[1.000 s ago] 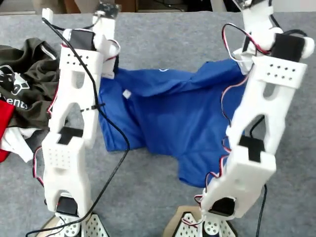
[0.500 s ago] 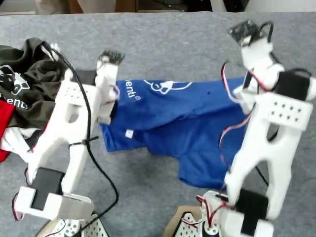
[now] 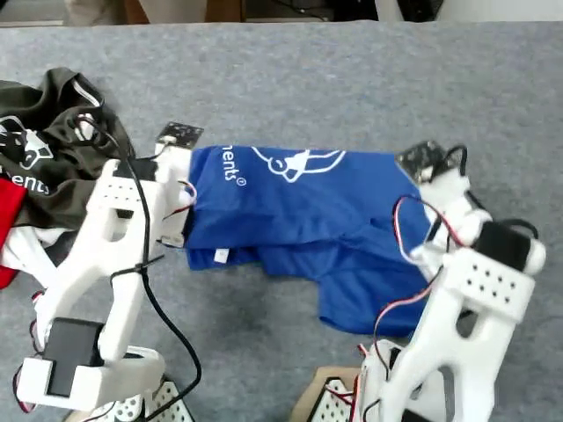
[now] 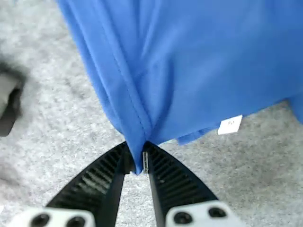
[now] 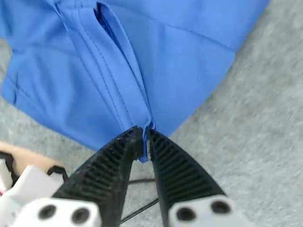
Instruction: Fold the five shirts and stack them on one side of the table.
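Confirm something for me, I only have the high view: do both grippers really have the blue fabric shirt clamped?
Observer: On the left, yes. Its wrist view shows the left gripper shut on a folded edge of the blue fabric shirt.
Operator: And the right?
Observer: The right gripper is shut on a stitched hem fold.
Operator: Deep bite or shallow?
Observer: Shallow. In both wrist views only the very edge of the cloth sits between the fingertips.

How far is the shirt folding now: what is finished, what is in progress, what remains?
Done: no folded stack yet. In hand: the left gripper and the right gripper are each shut on the blue shirt, doubled over itself. Left: the crumpled heap of other shirts beside it.
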